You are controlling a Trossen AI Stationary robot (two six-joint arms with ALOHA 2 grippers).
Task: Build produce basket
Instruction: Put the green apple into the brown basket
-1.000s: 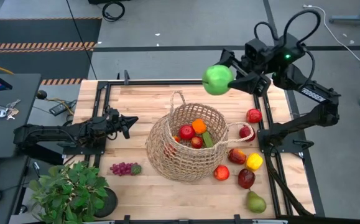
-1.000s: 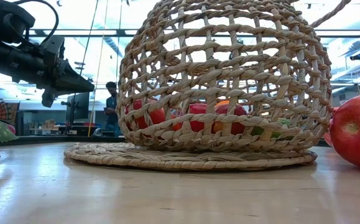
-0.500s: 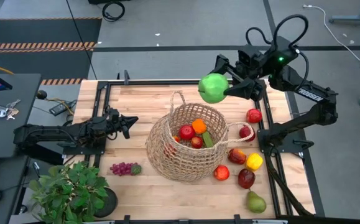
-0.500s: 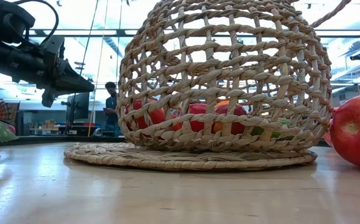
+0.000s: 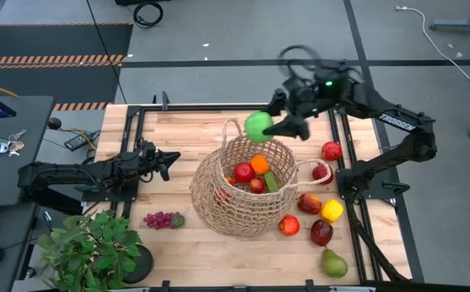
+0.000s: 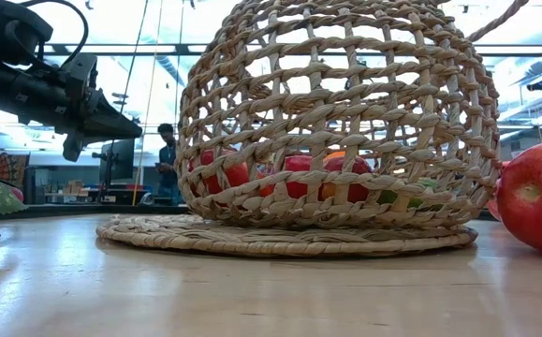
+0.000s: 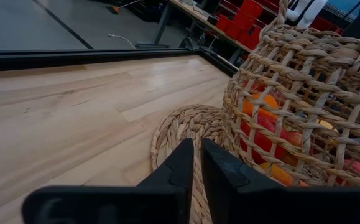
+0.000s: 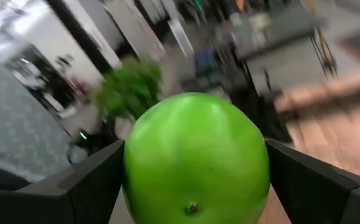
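I have the right gripper (image 5: 273, 126) clamped on the green apple (image 5: 258, 126), its fingers spread wide because the fruit fills the whole gap between them; in the right wrist view the apple (image 8: 196, 158) sits square between the two dark fingers (image 8: 89, 180). I carry it high so it clears the basket (image 5: 243, 188) rim and the looped handle (image 5: 232, 130). Seen from above, the basket mouth lies just below and ahead of the fingertips, with the apple hanging over the far edge of the rim, not yet over the middle.

Inside the basket I see a red apple (image 5: 243, 172), an orange (image 5: 260, 164) and a green piece (image 5: 271, 181), so I judge the opening still has room. Beyond the basket from this gripper, on the right arm's side, loose produce waits on the table (image 5: 178, 130): a red fruit (image 5: 331, 151), a yellow pepper (image 5: 331, 211) and a pear (image 5: 334, 264).

The left gripper (image 5: 170, 159) rests low beside the basket, fingers pressed together on nothing, its tip just short of the woven base (image 7: 186, 124). I keep it parked there, out of the apple's path. The grapes (image 5: 161, 219) lie near it.
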